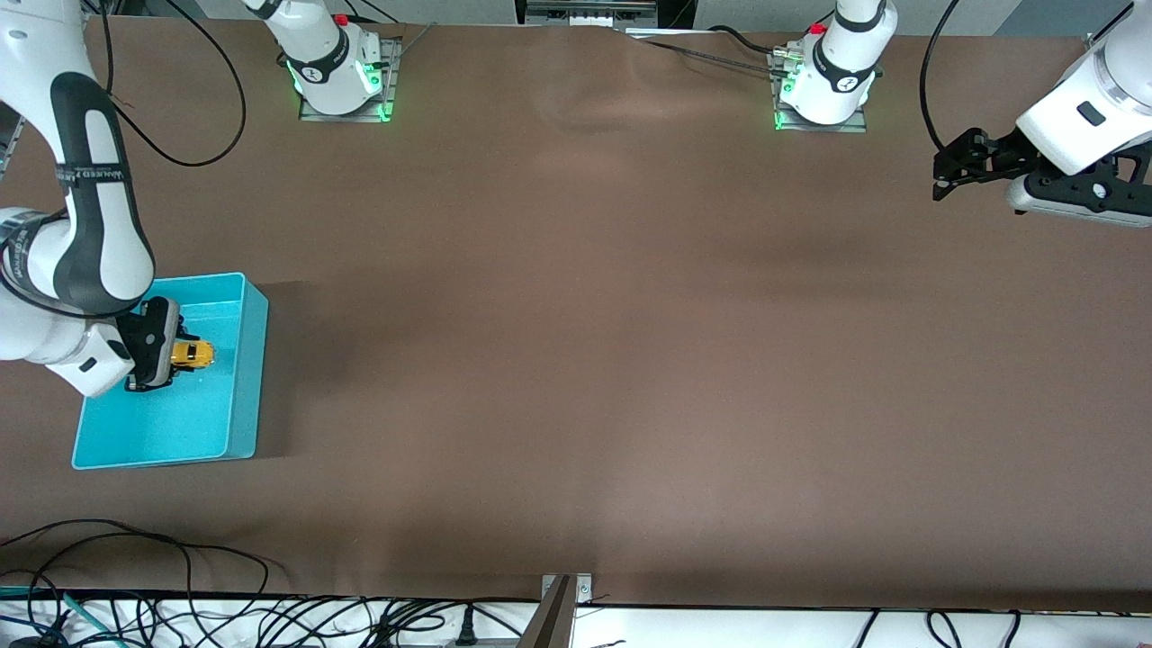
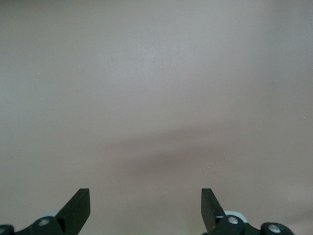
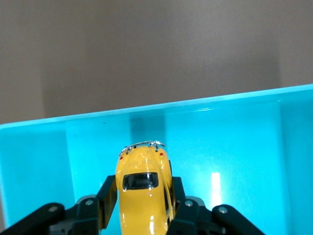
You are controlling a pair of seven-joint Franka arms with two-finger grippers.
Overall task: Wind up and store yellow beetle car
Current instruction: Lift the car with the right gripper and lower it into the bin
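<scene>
The yellow beetle car is a tiny yellow toy with dark windows. My right gripper is shut on the car and holds it above the turquoise bin, well over the bin's floor. In the right wrist view the car sits between the two black fingers, with the bin's wall ahead. My left gripper is open and empty, held up over the table at the left arm's end; its wrist view shows only bare table between the fingertips.
The turquoise bin stands at the right arm's end of the brown table. Cables lie along the table's edge nearest the front camera. A metal bracket sits at the middle of that edge.
</scene>
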